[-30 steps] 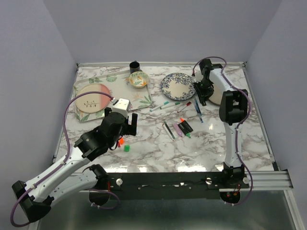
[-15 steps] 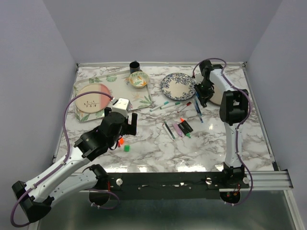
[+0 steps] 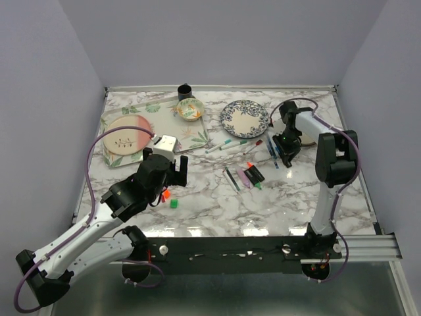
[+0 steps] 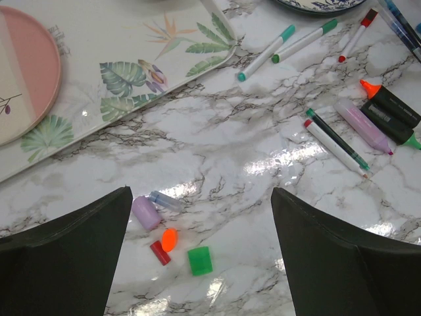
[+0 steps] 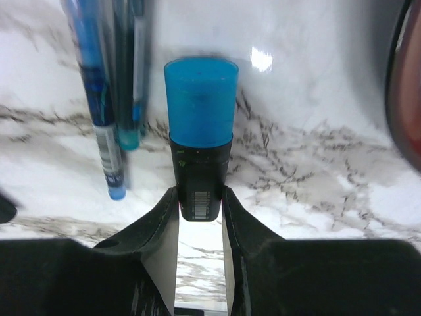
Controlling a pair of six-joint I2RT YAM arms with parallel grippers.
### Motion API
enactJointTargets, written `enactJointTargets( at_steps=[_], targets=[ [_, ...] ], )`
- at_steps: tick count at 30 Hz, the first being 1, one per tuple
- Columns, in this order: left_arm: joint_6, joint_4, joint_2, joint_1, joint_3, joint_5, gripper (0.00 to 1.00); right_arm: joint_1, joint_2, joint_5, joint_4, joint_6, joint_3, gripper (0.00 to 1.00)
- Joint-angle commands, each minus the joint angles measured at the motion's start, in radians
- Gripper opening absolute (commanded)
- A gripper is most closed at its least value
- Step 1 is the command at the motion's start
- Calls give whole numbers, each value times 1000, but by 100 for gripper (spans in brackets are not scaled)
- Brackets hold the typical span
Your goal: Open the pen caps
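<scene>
My right gripper [image 5: 200, 197] is shut on the black barrel of a stubby highlighter [image 5: 199, 178], whose blue cap [image 5: 200, 99] sticks out past the fingertips, still on. In the top view the right gripper [image 3: 287, 148] is right of the scattered pens [image 3: 227, 143] and highlighters [image 3: 252, 174]. Blue pens [image 5: 99, 99] lie just left of the held one. My left gripper [image 4: 200, 192] hangs open above loose pen caps: lilac [image 4: 145, 212], pale blue [image 4: 166, 201], orange [image 4: 169, 239], red [image 4: 159, 252] and green [image 4: 200, 260].
A pink plate [image 3: 125, 138] and a leaf-print tray [image 3: 191, 135] lie at the back left. A small bowl [image 3: 189, 109] and a black cup [image 3: 185, 91] stand behind them. A blue patterned plate [image 3: 243, 116] sits at the back middle. A dark red rim [image 5: 404, 85] shows right of the held highlighter.
The right gripper has closed on the blue-capped highlighter and moved nearer and rightward, away from the patterned plate; its elbow swung right. The left arm has not moved.
</scene>
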Motion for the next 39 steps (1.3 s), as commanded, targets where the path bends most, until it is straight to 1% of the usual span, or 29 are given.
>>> enactJointTargets(
  at_steps=[1, 4, 5, 6, 8, 11, 13, 16, 17, 19, 20, 22, 25, 26, 27, 28, 29, 30, 31, 32, 33, 34, 35, 36, 37, 38, 39],
  targets=[
    [11, 17, -14, 4, -11, 22, 96, -30, -36, 6, 74, -26, -174, 34],
    [10, 19, -13, 4, -11, 22, 96, -43, -39, -6, 78, -35, -206, 39],
    [10, 19, -13, 4, -11, 22, 96, -46, -36, -6, 80, -35, -206, 41],
    [10, 17, -13, 4, -11, 22, 95, -46, -34, -33, 77, -39, -205, 42],
    [8, 17, -13, 4, -13, 22, 96, -47, -34, -35, 78, -38, -199, 45],
    [8, 19, -19, 5, -13, 22, 96, -46, -31, -44, 71, -35, -191, 48],
    [8, 20, -20, 4, -13, 23, 96, -46, -28, -47, 71, -38, -190, 48],
    [10, 20, -22, 4, -13, 28, 95, -49, -33, -52, 75, -36, -193, 40],
    [10, 23, -22, 5, -13, 31, 96, -50, -34, -55, 74, -35, -191, 31],
    [10, 25, -34, 5, -13, 45, 96, -55, -40, -73, 74, -38, -194, 17],
    [8, 36, -40, 5, -16, 69, 96, -60, -49, -81, 72, -38, -194, 8],
    [5, 51, -63, 8, -24, 100, 97, -69, -88, -102, 77, -41, -200, 1],
    [-48, 100, -89, 11, -39, 186, 99, -83, -177, -148, 81, -47, -222, 1],
    [-74, 153, -97, 13, -51, 212, 99, -86, -207, -164, 83, -50, -231, 1],
    [-140, 192, -102, 11, -92, 274, 99, -84, -233, -205, 90, -59, -245, 0],
    [-180, 235, -109, 14, -118, 307, 99, -86, -291, -231, 89, -68, -255, 1],
    [-223, 332, -109, 14, -148, 335, 99, -86, -319, -263, 89, -81, -278, 1],
    [-327, 389, -103, 13, -206, 396, 99, -84, -347, -302, 86, -114, -289, 1],
    [-370, 451, -86, 13, -232, 422, 99, -84, -405, -378, 81, -131, -300, 1],
    [-422, 579, -70, 13, -257, 445, 99, -81, -433, -414, 77, -148, -317, 1],
    [-465, 642, -50, 13, -293, 465, 99, -78, -466, -449, 72, -170, -325, 1],
    [-546, 702, -2, 11, -307, 502, 99, -75, -496, -522, 71, -176, -334, 0],
    [-580, 814, 24, 5, -320, 504, 99, -58, -552, -558, 71, -182, -343, 1],
    [-606, 863, 51, -1, -329, 505, 99, -47, -578, -595, 75, -194, -367, 1],
    [-634, 908, 111, -6, -329, 493, 98, -35, -601, -653, 81, -200, -380, 1],
    [-669, 974, 140, -13, -324, 482, 98, -5, -653, -678, 95, -202, -398, 1],
    [-683, 1000, 173, -36, -305, 467, 98, 9, -677, -699, 127, -210, -442, 0]
  ],
)
